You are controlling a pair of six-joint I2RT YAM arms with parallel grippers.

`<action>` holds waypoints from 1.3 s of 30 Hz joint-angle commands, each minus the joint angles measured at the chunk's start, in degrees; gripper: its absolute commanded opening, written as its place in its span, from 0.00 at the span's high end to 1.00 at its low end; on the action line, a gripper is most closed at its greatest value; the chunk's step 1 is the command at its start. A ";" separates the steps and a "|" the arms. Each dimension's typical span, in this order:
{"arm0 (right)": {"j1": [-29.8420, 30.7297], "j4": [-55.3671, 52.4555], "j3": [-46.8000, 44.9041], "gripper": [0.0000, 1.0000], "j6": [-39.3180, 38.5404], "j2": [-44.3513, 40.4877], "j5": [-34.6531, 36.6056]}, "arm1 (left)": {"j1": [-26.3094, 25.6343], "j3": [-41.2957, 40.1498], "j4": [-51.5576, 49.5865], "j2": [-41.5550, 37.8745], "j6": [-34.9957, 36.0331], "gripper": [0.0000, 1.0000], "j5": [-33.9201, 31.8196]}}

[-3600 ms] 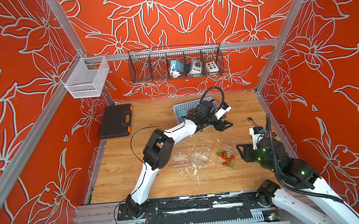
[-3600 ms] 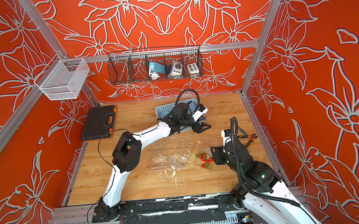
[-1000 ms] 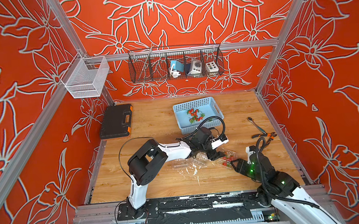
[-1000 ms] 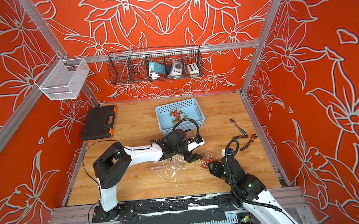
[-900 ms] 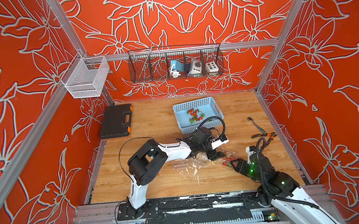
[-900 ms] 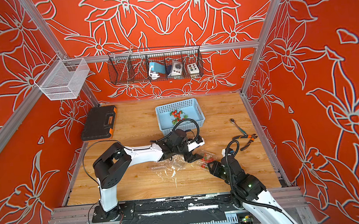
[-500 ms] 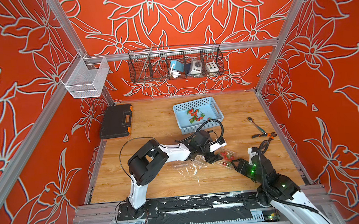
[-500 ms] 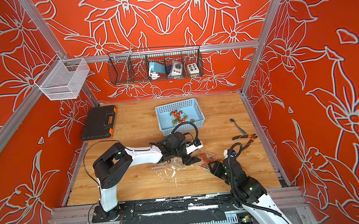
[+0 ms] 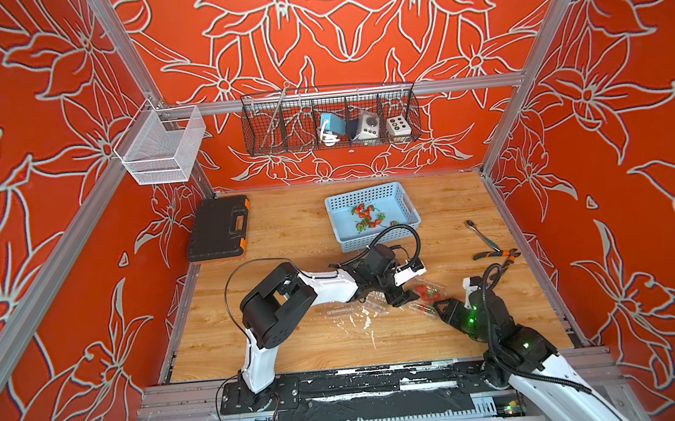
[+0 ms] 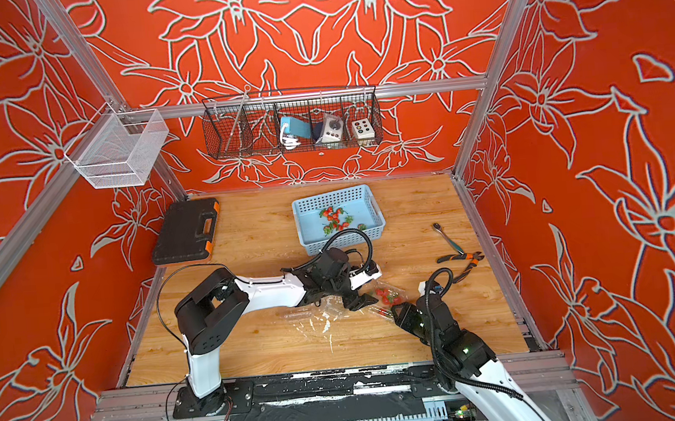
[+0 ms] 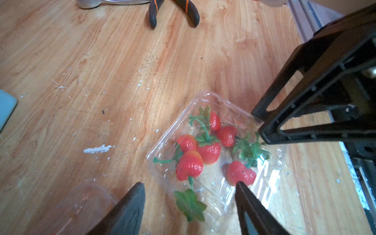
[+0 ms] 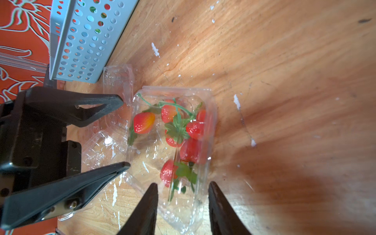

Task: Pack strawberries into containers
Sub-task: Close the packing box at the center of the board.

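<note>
Overhead and wrist-camera views of a wooden table (image 9: 298, 348) inside red flower-patterned walls. Right of centre and towards the front, a clear container (image 12: 177, 88) lying flat with several strawberries (image 11: 189, 164) inside, green caps and stems tangled together.

Open and holding nothing, the left claw (image 11: 189, 184): one fingertip just off the container's rim over bare wood, the other at a berry near the corner. At the container's front end, the right claw (image 12: 182, 184), jaws apart and close against either side of the plastic; gripped or merely flanked, impossible to tell.

Just beside, empty containers (image 12: 101, 146) overlapping, count unclear. Farther back, a blue basket (image 9: 333, 224) with more berries (image 9: 365, 217) not yet packed. Well off to the right, a pair of pliers (image 9: 494, 254).

Likely trouble from here:
- thin plastic buckling or skidding under a squeeze and tipping fruit out
- a stem or leaf pinched at the rim
- a berry bruised or nudged by the left fingertip
- the two claws, very near each other, knocking together

No brand, label or readable writing anywhere in view.
</note>
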 commanded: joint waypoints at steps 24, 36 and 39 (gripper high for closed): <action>-0.35 -1.73 -7.25 0.65 0.16 -1.76 -3.45 | -0.21 -1.64 0.78 -0.55 0.95 0.32 -0.23; -0.19 -2.15 -8.02 0.56 1.17 -0.14 -4.83 | -0.21 -2.15 1.17 -0.58 0.75 0.32 -0.05; 0.04 -0.15 -7.92 0.58 1.08 3.33 -4.71 | -0.21 -2.50 1.65 -0.74 0.62 0.32 -0.05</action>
